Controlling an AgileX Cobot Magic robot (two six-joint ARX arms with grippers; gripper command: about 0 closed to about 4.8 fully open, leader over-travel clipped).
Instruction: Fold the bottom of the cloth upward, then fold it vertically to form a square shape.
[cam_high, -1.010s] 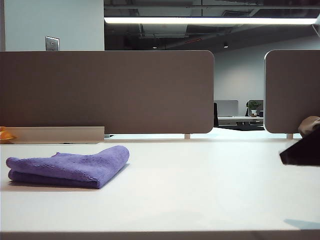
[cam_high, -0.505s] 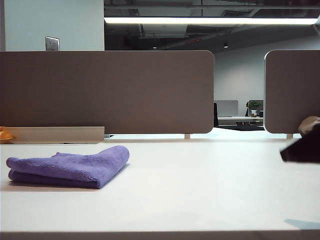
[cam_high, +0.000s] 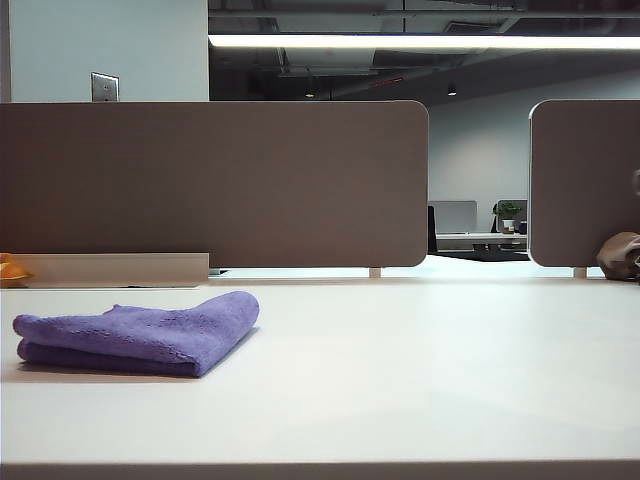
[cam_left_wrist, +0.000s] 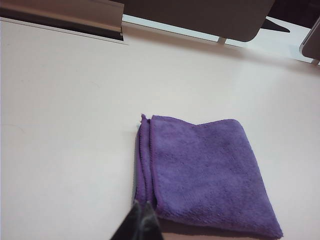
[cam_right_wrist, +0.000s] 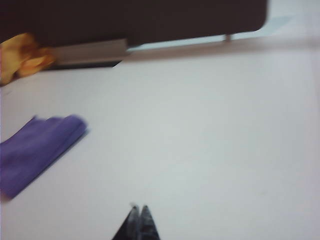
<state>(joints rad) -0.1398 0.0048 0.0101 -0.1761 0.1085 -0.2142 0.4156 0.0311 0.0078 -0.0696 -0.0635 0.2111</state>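
On the white table (cam_high: 420, 380) the fuzzy purple cloth (cam_left_wrist: 205, 172) lay folded square (job looked done). Left gripper (cam_left_wrist: 141, 222) and right gripper (cam_right_wrist: 137, 225), both pinched shut and empty, should just keep clear of it.

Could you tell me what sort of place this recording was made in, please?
Most likely an open-plan office. Brown desk dividers stand behind the white table, with another desk and potted plant beyond, under a strip ceiling light. A folded purple cloth lies on the table.
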